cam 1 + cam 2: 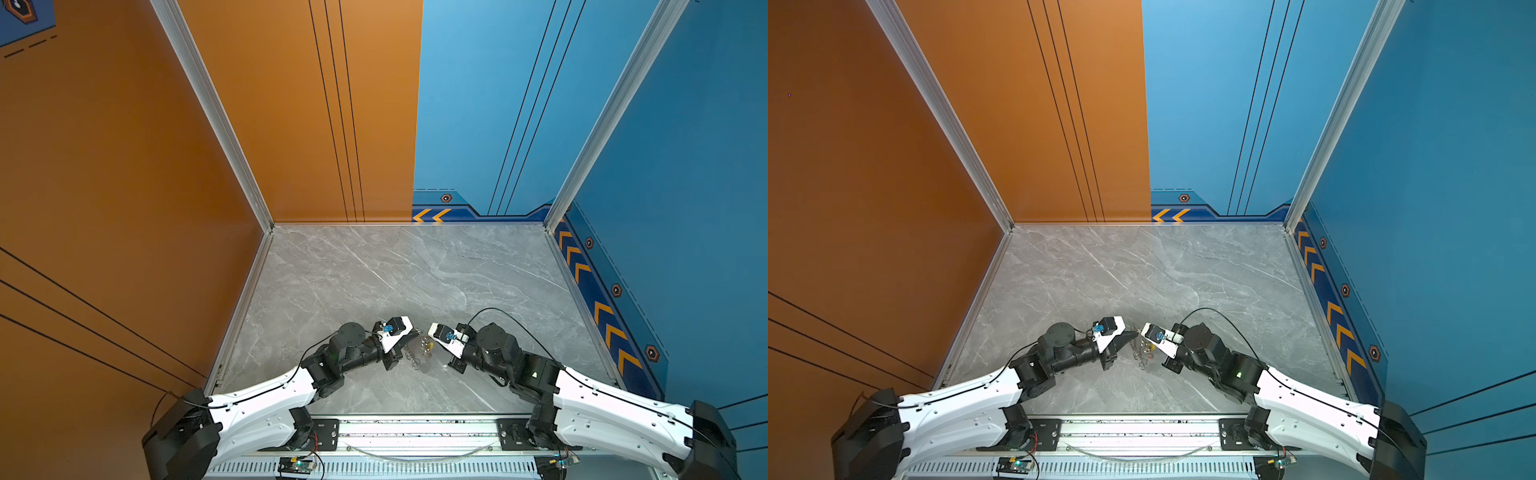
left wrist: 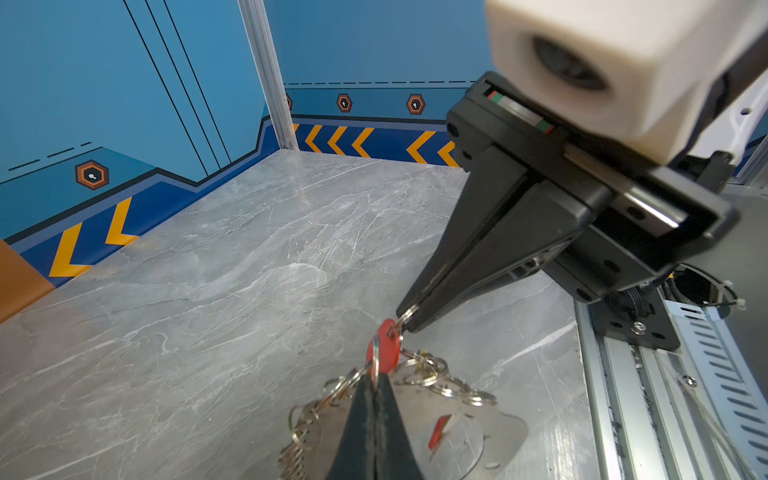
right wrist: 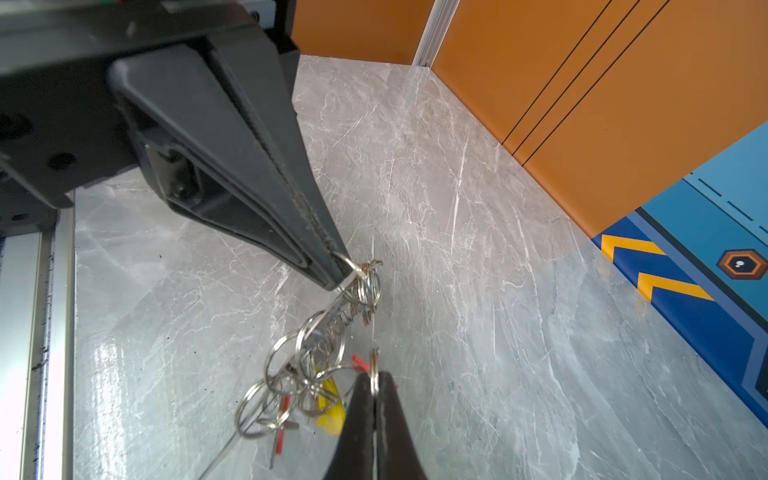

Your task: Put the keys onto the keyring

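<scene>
The grey marble worktop (image 1: 374, 270) fills the floor of the cell, and the two arms meet tip to tip near its front middle. The left jaws are pressed shut on one link of the chain of rings (image 3: 307, 361). The right jaws are pinched shut on a silver ring (image 2: 406, 312) that runs through the head of the red key (image 2: 384, 347). The chain sags between the two tips, well above the worktop. The yellow key (image 3: 330, 409) sits among the lowest rings, just beside the right jaws.
</scene>
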You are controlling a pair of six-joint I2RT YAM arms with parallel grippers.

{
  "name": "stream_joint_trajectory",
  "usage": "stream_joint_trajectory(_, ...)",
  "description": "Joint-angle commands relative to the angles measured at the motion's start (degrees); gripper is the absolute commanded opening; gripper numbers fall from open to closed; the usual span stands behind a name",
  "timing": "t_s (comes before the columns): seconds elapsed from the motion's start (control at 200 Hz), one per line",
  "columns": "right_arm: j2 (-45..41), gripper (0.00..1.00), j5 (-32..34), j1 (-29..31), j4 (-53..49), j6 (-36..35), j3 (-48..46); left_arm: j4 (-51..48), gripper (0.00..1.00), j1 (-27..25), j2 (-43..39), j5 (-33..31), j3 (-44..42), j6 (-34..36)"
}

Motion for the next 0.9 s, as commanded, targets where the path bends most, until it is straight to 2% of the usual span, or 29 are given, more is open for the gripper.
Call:
stream_joint_trajectory(0.0,-1.54,0.0,-0.17,0.15,2.92,0.11,-1.2,2.57,0.0,0.83,0.58,1.67,2.62,-2.71)
stream_joint_trajectory(0.305,1.41,0.0,3.34,2.81,8.55,-1.04,-1.97,8.02,0.0,1.8,3.89,4.24,2.23,-6.96)
stream_joint_trajectory(0.45,1.97,0.0,7.16,3.23,9.26,-1.62,-1.91,9.89,0.0,1.88,5.1,4.81,2.14,-8.7)
stream_joint_trajectory(0.896,1.15,0.0,11.26,4.03,11.25,-2.76,-3.22,10.48,0.0,3.13,6.69,6.61,2.83,-12.97)
